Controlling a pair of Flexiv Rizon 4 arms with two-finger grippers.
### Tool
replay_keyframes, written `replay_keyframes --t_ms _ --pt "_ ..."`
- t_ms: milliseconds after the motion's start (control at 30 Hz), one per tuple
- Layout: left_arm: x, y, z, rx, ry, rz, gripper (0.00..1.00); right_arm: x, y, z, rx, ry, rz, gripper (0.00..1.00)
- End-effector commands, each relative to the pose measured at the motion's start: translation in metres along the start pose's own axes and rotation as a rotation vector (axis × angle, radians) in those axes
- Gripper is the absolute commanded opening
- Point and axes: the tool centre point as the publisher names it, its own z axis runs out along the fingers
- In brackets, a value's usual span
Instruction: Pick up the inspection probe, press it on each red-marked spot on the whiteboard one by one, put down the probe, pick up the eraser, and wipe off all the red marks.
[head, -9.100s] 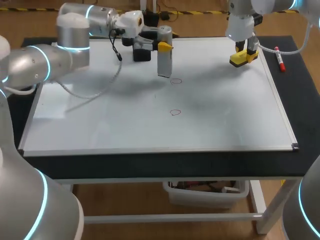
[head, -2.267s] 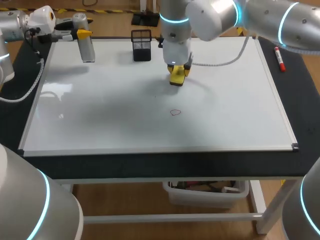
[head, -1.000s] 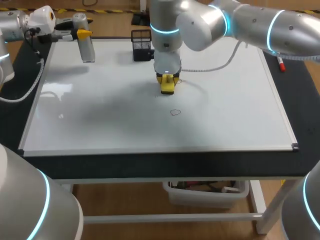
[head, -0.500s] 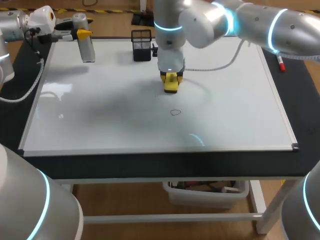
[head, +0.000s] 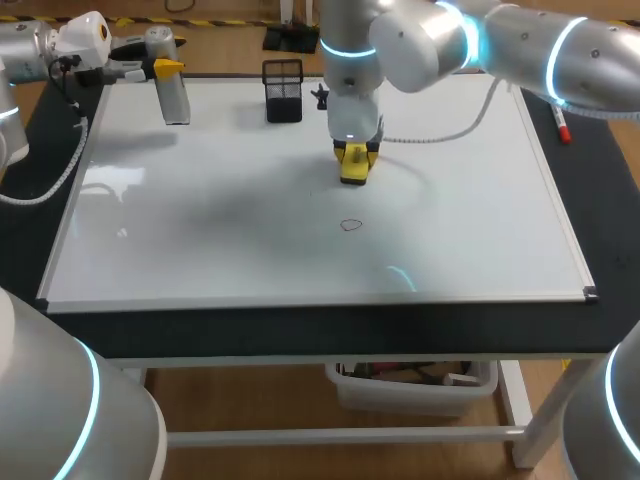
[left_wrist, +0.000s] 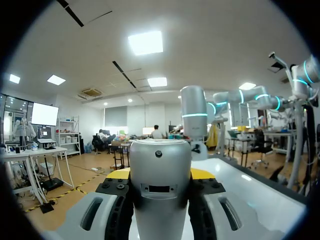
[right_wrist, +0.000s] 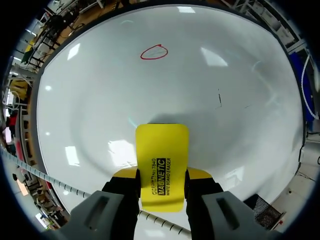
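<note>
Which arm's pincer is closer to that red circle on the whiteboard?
Right. The right pincer, gripping the yellow eraser, is just beyond the red circle, mid-board. The left pincer, gripping the grey probe, is at the whiteboard's far left corner.

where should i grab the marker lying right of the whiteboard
Probably mid-barrel on the marker, coming straight down from above with the jaws across its width. It lies flat on the table, roughly along the whiteboard edge but apart from it, so both long sides look free.

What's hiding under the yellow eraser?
Under the eraser is the whiteboard. The patch right beneath it is covered, so I can't tell if any red is there. One red mark shows on the board ahead of it.
</note>
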Motion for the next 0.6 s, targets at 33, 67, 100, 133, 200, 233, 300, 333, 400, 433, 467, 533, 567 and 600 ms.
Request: replay_keyframes --t_ms 33,67,100,133,200,233,300,333,400,433,467,533,567,600 --pt "-0.002 -0.001 -0.001 0.000 0.006 0.000 0.00 0.012 -0.001 0.013 -0.002 0.004 0.009 0.00" --pt "-0.002 -0.001 -0.001 0.000 0.006 0.000 0.00 0.014 -0.002 0.014 -0.003 0.006 0.014 0.00" --pt "-0.002 -0.001 -0.001 0.000 0.006 0.000 0.00 0.016 -0.002 0.014 -0.003 0.008 0.019 0.00" --pt "-0.002 -0.001 -0.001 0.000 0.006 0.000 0.00 0.018 -0.002 0.015 -0.004 0.013 0.026 0.00" --pt "-0.002 -0.001 -0.001 0.000 0.006 0.000 0.00 0.022 -0.003 0.016 -0.007 0.016 0.037 0.00" --pt "-0.002 -0.001 -0.001 0.000 0.006 0.000 0.00 0.023 -0.004 0.016 -0.007 0.016 0.039 0.00" --pt "-0.002 -0.001 -0.001 0.000 0.006 0.000 0.00 0.027 -0.005 0.016 -0.008 0.016 0.050 0.00" --pt "-0.002 -0.001 -0.001 0.000 0.006 0.000 0.00 0.028 -0.005 0.016 -0.008 0.016 0.052 0.00" --pt "-0.002 -0.001 -0.001 0.000 0.006 0.000 0.00 0.029 -0.006 0.015 -0.007 0.016 0.057 0.00" --pt "-0.002 -0.001 -0.001 0.000 0.006 0.000 0.00 0.030 -0.006 0.015 -0.006 0.016 0.059 0.00" --pt "-0.002 -0.001 -0.001 0.000 0.006 0.000 0.00 0.030 -0.007 0.015 -0.005 0.016 0.061 0.00" --pt "-0.002 -0.001 -0.001 0.000 0.006 0.000 0.00 0.030 -0.007 0.011 0.002 0.014 0.066 0.00" --pt "-0.002 -0.001 -0.001 0.000 0.006 0.000 0.00 0.030 -0.007 0.008 0.010 0.011 0.069 0.00" --pt "-0.002 -0.001 -0.001 0.000 0.006 0.000 0.00 0.030 -0.007 0.005 0.020 0.010 0.072 0.00"
